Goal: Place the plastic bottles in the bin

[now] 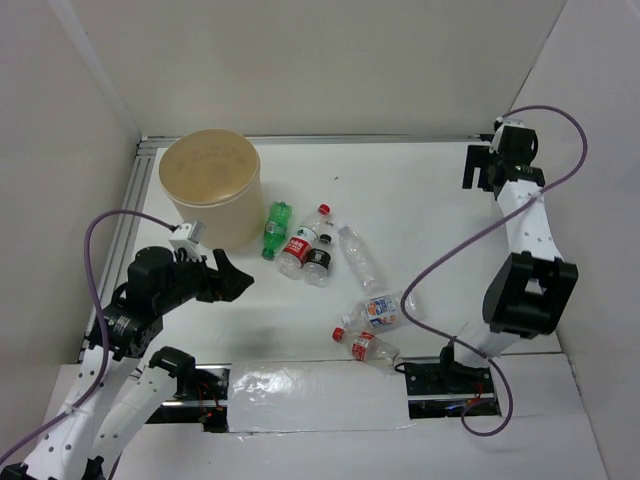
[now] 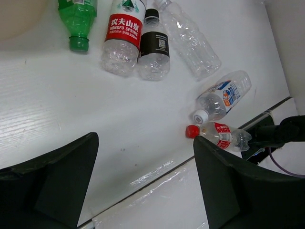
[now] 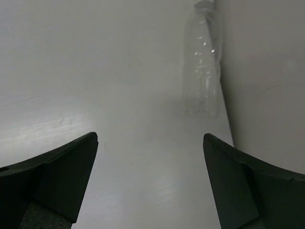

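The tan bin (image 1: 210, 185) stands at the back left; its wall shows in the left wrist view (image 2: 16, 16). Right of it lie a green bottle (image 1: 275, 230) (image 2: 76, 19), a red-labelled bottle (image 1: 303, 243) (image 2: 123, 38), a dark-labelled bottle (image 1: 320, 258) (image 2: 153, 47) and a bare clear bottle (image 1: 360, 258) (image 2: 190, 38). Nearer lie a blue-white-labelled bottle (image 1: 380, 312) (image 2: 223, 95) and a small red-capped bottle (image 1: 365, 345) (image 2: 219, 136). My left gripper (image 1: 235, 278) (image 2: 145, 181) is open and empty, below the bin. My right gripper (image 1: 480, 170) (image 3: 150, 181) is open and empty at the far right back.
White walls close in the table on three sides. A metal rail (image 1: 128, 220) runs along the left edge. A shiny plastic strip (image 1: 320, 398) lies at the near edge between the arm bases. The right wrist view shows a faint bottle-like shape (image 3: 202, 62) by the wall.
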`<action>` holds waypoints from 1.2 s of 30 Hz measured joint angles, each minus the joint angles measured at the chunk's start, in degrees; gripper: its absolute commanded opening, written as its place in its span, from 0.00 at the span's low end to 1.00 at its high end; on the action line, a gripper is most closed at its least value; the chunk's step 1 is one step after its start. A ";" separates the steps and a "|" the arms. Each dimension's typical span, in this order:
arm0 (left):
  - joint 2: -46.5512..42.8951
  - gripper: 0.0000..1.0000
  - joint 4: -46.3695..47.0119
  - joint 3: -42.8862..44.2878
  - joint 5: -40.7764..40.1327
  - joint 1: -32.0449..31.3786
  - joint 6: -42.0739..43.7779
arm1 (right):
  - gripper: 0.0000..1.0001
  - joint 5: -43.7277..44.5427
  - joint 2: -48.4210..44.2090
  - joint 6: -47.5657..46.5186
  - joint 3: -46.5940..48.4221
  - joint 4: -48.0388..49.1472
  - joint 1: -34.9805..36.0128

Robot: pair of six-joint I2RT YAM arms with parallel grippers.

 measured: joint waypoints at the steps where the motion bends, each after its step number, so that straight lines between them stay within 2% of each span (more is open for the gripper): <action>1: 0.74 0.94 -0.35 0.57 0.09 0.00 0.04 | 0.99 1.60 2.56 0.17 2.03 0.37 -0.07; 5: 3.91 0.94 -0.70 3.17 0.33 0.00 0.07 | 1.00 6.78 12.83 0.00 7.02 3.48 -0.98; 12: 3.80 0.94 -1.11 3.45 0.26 -0.02 -0.46 | 1.00 9.35 29.94 -0.11 14.60 4.15 -5.81; 18: 2.73 0.94 -1.29 2.64 0.00 -0.02 -1.84 | 1.00 10.47 34.49 -1.44 16.87 5.27 -8.15; 20: 2.56 0.94 -1.49 2.25 -0.17 -0.02 -1.99 | 0.97 10.69 35.78 -1.68 18.73 5.66 -8.09; 28: 2.69 0.86 -2.32 2.16 -0.76 -0.02 -1.97 | 0.59 6.10 41.07 -0.72 21.18 5.75 -8.61; 29: 2.69 0.82 -2.51 2.16 -0.83 -0.02 -1.97 | 0.47 4.96 40.70 -0.87 20.70 6.01 -8.76; 32: 2.69 0.77 -2.89 2.14 -0.98 -0.02 -1.97 | 0.38 1.31 38.62 -1.70 17.97 6.45 -9.03; 36: 2.69 0.73 -2.86 2.14 -0.94 -0.02 -2.01 | 0.37 -8.72 34.86 -6.05 15.61 1.90 -8.87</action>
